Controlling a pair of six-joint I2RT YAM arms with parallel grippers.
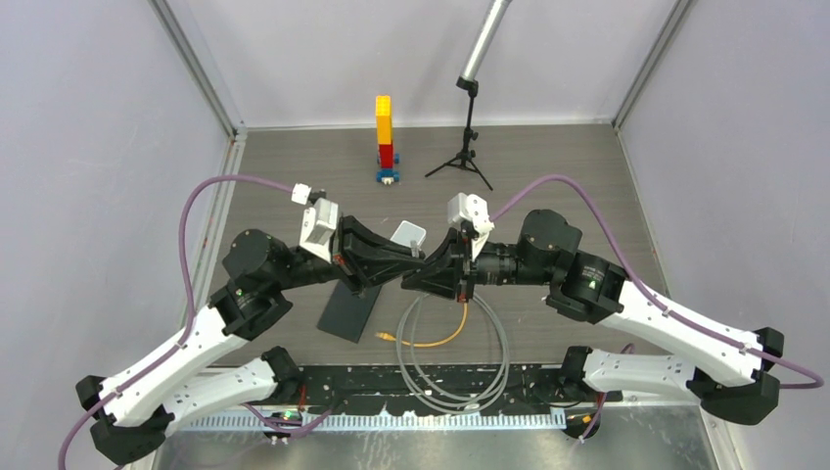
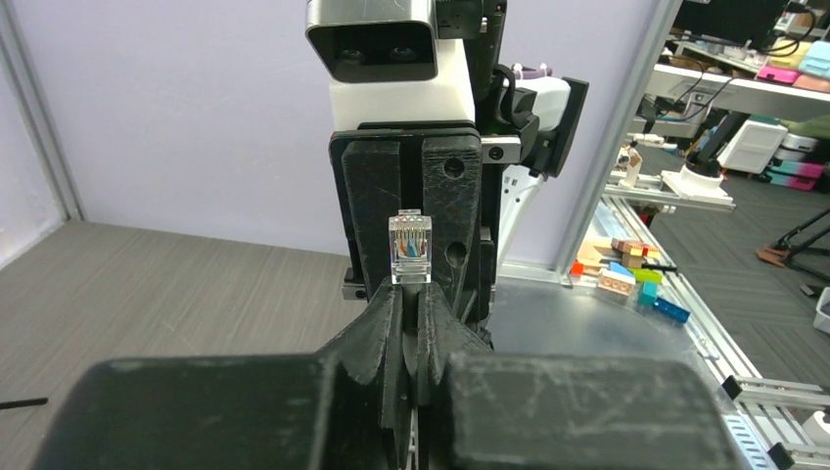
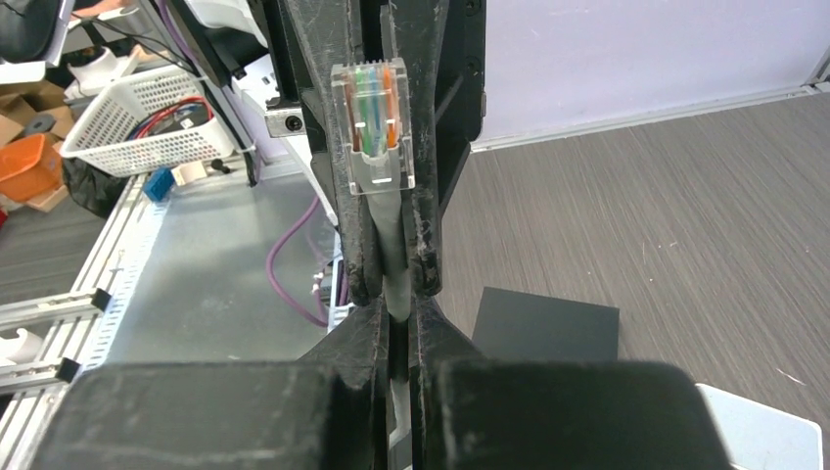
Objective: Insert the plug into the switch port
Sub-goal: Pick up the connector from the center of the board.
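A clear plug (image 2: 410, 247) on a grey cable (image 1: 501, 343) stands out at the spot where my two grippers meet tip to tip over the table's middle. My left gripper (image 2: 409, 294) is shut just under the plug. In the right wrist view the plug (image 3: 372, 127) rises in front of the left gripper's fingers (image 3: 328, 147), and its cable runs down into my right gripper (image 3: 393, 308), which is shut on it. The small white box (image 1: 409, 233) lies just behind the grippers, and one corner of it shows in the right wrist view (image 3: 773, 431). Its port is hidden.
A black mat (image 1: 350, 311) lies under the left gripper. A yellow cable (image 1: 440, 341) lies inside the grey cable's loops near the front edge. A yellow, red and blue brick tower (image 1: 385, 137) and a small black tripod (image 1: 468, 147) stand at the back.
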